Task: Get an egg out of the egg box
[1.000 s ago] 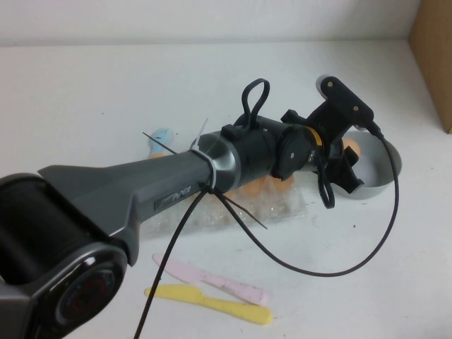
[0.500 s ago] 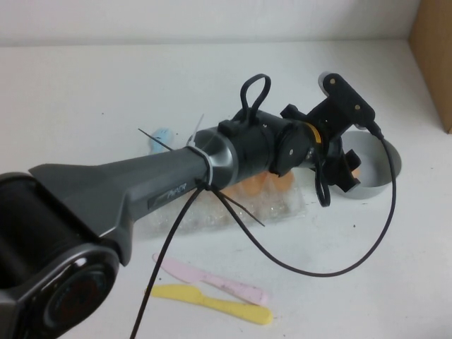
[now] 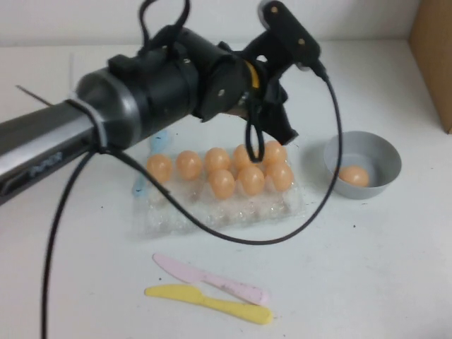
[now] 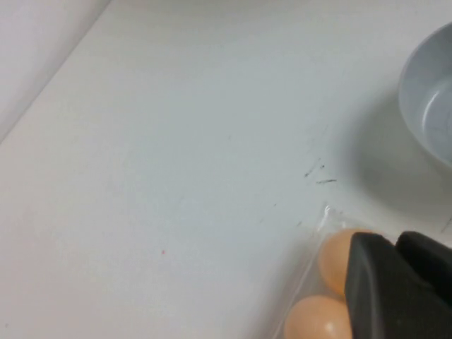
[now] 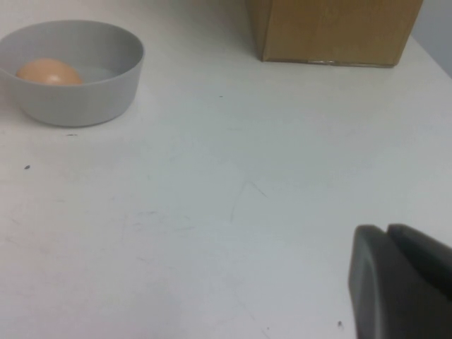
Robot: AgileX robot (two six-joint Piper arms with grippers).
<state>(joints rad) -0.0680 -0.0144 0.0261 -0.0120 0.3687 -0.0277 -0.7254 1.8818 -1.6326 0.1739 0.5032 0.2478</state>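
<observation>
The egg box (image 3: 185,213) is a clear plastic tray at the table's middle, holding several peach-orange eggs (image 3: 222,183). One more egg (image 3: 353,175) lies in the grey bowl (image 3: 383,150) to the tray's right. My left gripper (image 3: 281,121) hangs above the tray's far right corner, shut and empty. In the left wrist view its fingers (image 4: 395,244) are pressed together over two eggs (image 4: 314,318) at the tray's corner (image 4: 319,226). My right gripper (image 5: 387,233) is shut and empty above bare table, out of the high view. It sees the bowl (image 5: 85,88) and its egg (image 5: 48,72).
A pink knife (image 3: 212,280) and a yellow knife (image 3: 212,304) lie in front of the tray. A cardboard box (image 3: 434,56) stands at the far right edge and also shows in the right wrist view (image 5: 332,28). A light-blue object (image 3: 159,139) lies by the tray's far left.
My left arm has lifted and swung back to the left, away from the bowl. The tray's eggs and the egg in the bowl are now uncovered.
</observation>
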